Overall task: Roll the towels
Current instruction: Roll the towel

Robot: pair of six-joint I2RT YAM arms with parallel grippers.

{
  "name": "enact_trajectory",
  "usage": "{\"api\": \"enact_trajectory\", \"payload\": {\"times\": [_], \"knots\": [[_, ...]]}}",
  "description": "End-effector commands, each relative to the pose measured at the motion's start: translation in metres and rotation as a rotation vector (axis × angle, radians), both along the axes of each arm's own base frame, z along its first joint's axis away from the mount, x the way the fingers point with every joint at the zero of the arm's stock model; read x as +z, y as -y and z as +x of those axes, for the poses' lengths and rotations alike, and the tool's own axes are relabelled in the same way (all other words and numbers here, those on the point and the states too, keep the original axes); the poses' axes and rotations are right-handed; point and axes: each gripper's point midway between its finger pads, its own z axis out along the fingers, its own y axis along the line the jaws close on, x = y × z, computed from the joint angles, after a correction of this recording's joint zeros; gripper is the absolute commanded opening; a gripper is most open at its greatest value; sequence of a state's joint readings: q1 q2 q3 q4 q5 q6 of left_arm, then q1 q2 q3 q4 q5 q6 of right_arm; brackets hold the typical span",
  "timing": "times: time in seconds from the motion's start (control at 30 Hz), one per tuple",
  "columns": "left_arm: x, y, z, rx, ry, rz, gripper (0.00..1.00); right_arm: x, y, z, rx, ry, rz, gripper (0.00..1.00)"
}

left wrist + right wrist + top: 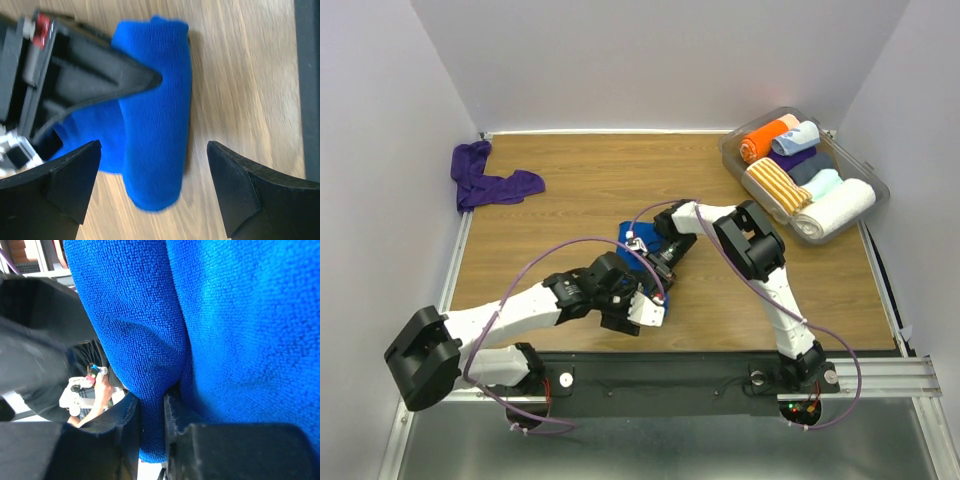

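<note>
left jaws, nearest the lens in the left wrist view, stand wide apart, their black fingers at 7 and 5 o'clock straddling without touching the royal blue towel, a fat, loosely rolled bundle lying near the centre of the wooden tabletop. right jaws reach in from 10 o'clock in that view, pinched narrow on a fold of the blue cloth. dark purple towel lies crumpled and unrolled at the tabletop's 10 o'clock corner, well apart, and a clear bin of rolled cloths sits at 2 o'clock.
</note>
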State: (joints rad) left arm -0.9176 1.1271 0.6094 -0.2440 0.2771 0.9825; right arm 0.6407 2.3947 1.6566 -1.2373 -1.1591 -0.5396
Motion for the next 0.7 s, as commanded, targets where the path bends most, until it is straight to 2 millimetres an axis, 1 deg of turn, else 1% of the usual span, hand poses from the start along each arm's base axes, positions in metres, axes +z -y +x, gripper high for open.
{"api": "enact_trajectory", "payload": {"times": [0.0, 0.07, 0.1, 0.13, 0.17, 0.23, 0.27, 0.37, 0.4, 0.43, 0.47, 0.5, 0.57, 0.6, 0.63, 0.67], "knots": [[0.015, 0.026, 0.016, -0.026, 0.129, -0.064, 0.99, -0.023, 0.007, 0.007, 0.037, 0.055, -0.041, 0.25], [0.001, 0.024, 0.01, -0.058, 0.148, -0.032, 0.97, -0.026, 0.008, 0.009, 0.033, 0.05, -0.045, 0.26], [-0.005, 0.021, 0.011, -0.061, 0.168, -0.004, 0.92, -0.026, 0.008, 0.011, 0.03, 0.051, -0.044, 0.27], [-0.01, 0.019, 0.01, -0.067, 0.174, 0.012, 0.88, -0.027, 0.008, 0.012, 0.028, 0.05, -0.047, 0.27], [-0.021, 0.015, 0.008, -0.071, 0.171, 0.046, 0.82, -0.028, 0.009, 0.012, 0.028, 0.049, -0.049, 0.27], [-0.028, 0.011, 0.007, -0.057, 0.16, 0.07, 0.74, -0.028, 0.01, 0.015, 0.023, 0.056, -0.049, 0.27], [-0.032, 0.009, 0.008, -0.044, 0.151, 0.087, 0.68, -0.027, 0.01, 0.016, 0.019, 0.058, -0.048, 0.27], [-0.037, 0.006, 0.005, -0.012, 0.104, 0.104, 0.57, -0.023, 0.012, 0.022, 0.014, 0.083, -0.049, 0.3], [-0.038, 0.005, 0.004, -0.004, 0.092, 0.107, 0.49, -0.022, 0.014, 0.025, 0.006, 0.086, -0.053, 0.3], [-0.038, 0.004, 0.002, 0.009, 0.073, 0.111, 0.45, -0.02, 0.014, 0.027, 0.003, 0.092, -0.055, 0.31], [-0.038, 0.002, 0.0, 0.012, 0.064, 0.113, 0.4, -0.02, 0.016, 0.03, 0.0, 0.103, -0.062, 0.33], [-0.036, 0.003, -0.003, 0.006, 0.052, 0.104, 0.28, -0.015, 0.016, 0.035, -0.008, 0.119, -0.058, 0.39], [-0.033, 0.0, -0.01, 0.008, 0.018, 0.104, 0.19, -0.009, 0.02, 0.046, -0.033, 0.146, -0.055, 0.46], [-0.031, 0.001, -0.016, 0.0, -0.01, 0.092, 0.14, 0.001, 0.022, 0.059, -0.056, 0.184, -0.045, 0.63], [-0.032, 0.0, -0.019, -0.001, -0.031, 0.097, 0.12, 0.006, 0.024, 0.067, -0.072, 0.204, -0.041, 0.7], [-0.034, -0.002, -0.023, 0.001, -0.062, 0.118, 0.11, 0.013, 0.024, 0.076, -0.091, 0.231, -0.032, 0.72]]}}
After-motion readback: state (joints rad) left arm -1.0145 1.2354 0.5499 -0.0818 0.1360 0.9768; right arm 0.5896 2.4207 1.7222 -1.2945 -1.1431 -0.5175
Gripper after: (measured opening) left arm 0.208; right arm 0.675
